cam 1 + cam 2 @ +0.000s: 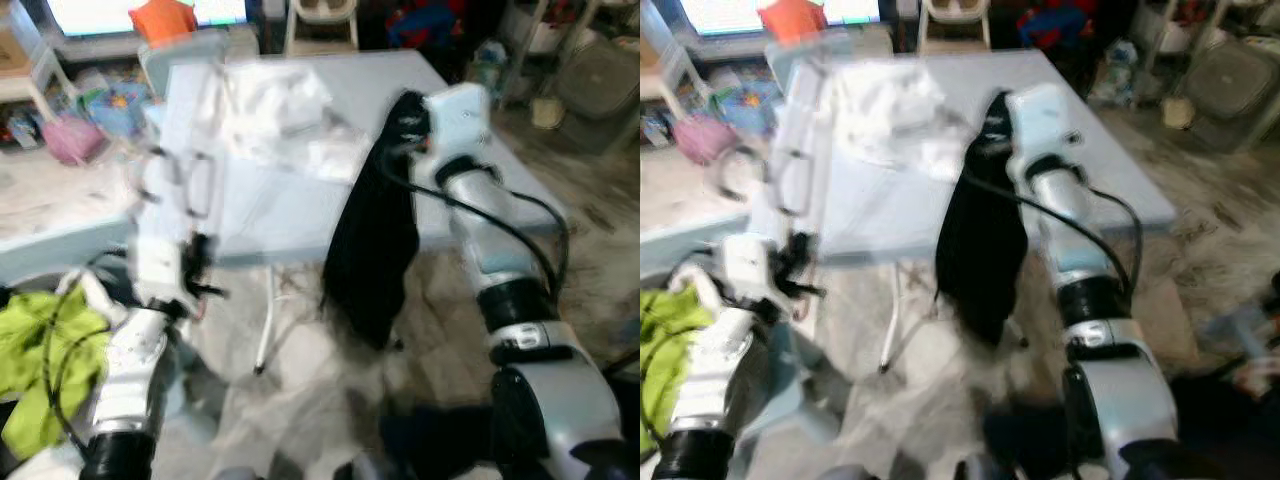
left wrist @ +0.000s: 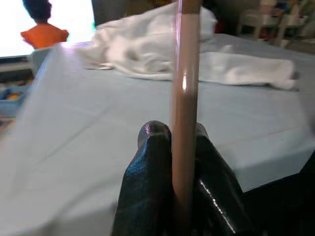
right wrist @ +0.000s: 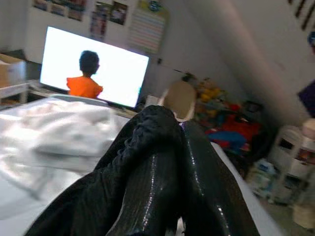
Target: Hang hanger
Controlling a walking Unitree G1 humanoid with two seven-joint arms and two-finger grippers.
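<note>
- L wrist view: left gripper w/ both black fingers pressed onto a thin tan rod, the hanger, standing upright between them. Head views give that hanger only as a pale blurred outline above the L wrist.
- R wrist view: right gripper fingers closed together w/ black garment bunched between them; lit TV screen behind, at 11 o'clock.
- Head views: black garment hangs limp from the R gripper, draping past the edge of the pale blue table.
- White cloth lies heaped on the table, at 12 o'clock from the robot; L wrist view shows it just behind the rod.
- L arm raised at 10 o'clock, forearm near vertical, wrist by the table's near-left edge. R arm reaches fwd at 1 o'clock, elbow bent, wrist over the tabletop.
- Green cloth at 8 o'clock, partly cut off by the frame.
- Head views motion-blurred; hanger's hook and full shape can't be made out.
</note>
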